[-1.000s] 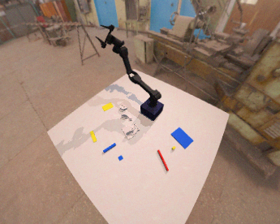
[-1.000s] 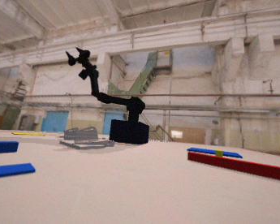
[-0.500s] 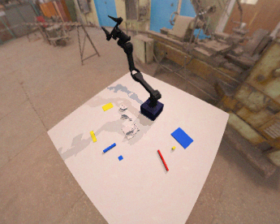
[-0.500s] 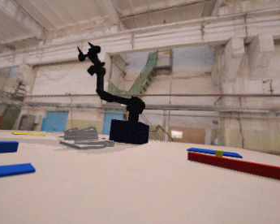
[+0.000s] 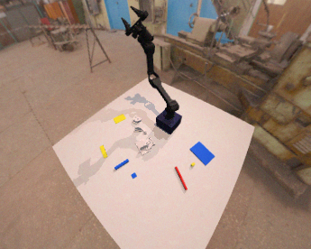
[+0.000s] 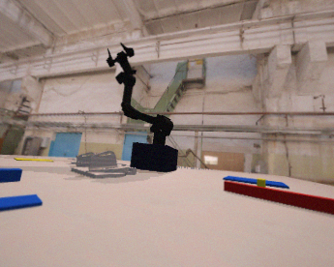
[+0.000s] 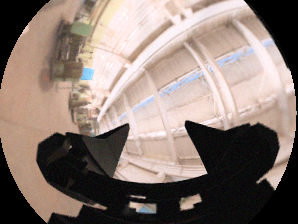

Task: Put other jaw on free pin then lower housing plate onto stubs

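Note:
My gripper (image 5: 127,13) (image 6: 115,46) (image 7: 157,124) is open and empty, raised high above the table and far from the parts. Pale grey mechanism parts lie on the table in front of the arm's base. The largest pale cluster (image 5: 145,145) is nearest the front, a smaller pale piece (image 5: 140,130) lies behind it, and a small pale piece (image 5: 136,120) is farthest back. In the exterior view the low grey parts (image 6: 96,159) overlap each other. Which piece is a jaw, the housing plate or a pin cannot be told, nor whether teeth mesh or the plate sits level.
The dark arm base (image 5: 169,122) (image 6: 154,157) stands behind the parts. Around them lie two yellow pieces (image 5: 119,119) (image 5: 104,152), a blue bar (image 5: 122,164), a small blue block (image 5: 133,175), a red bar (image 5: 180,178), a yellow cube (image 5: 193,164) and a blue plate (image 5: 202,153).

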Controlling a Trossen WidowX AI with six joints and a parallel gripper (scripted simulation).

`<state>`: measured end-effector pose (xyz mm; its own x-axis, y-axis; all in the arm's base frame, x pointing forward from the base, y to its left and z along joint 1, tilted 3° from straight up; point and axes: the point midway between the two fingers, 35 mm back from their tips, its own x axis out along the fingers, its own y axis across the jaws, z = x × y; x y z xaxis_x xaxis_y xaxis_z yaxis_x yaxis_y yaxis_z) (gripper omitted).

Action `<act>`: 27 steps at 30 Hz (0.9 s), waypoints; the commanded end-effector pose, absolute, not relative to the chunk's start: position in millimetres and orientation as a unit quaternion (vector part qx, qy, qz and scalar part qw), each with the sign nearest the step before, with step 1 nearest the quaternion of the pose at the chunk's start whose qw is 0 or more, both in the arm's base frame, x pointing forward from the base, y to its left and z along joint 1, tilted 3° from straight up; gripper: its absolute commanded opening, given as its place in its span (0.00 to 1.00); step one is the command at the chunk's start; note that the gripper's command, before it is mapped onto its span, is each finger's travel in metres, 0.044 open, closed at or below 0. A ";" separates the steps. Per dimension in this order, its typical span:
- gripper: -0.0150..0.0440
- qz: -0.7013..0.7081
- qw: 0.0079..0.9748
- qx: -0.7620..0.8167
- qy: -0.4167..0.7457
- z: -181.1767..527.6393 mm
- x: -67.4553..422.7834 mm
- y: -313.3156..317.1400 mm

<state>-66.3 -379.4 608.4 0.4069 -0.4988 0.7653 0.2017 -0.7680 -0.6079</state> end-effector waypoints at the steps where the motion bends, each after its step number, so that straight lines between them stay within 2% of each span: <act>1: 1.00 -0.532 0.293 -0.788 0.101 618.6 -63.8 -362.1; 27: 1.00 -0.502 0.018 -0.850 0.159 673.2 -55.0 -229.0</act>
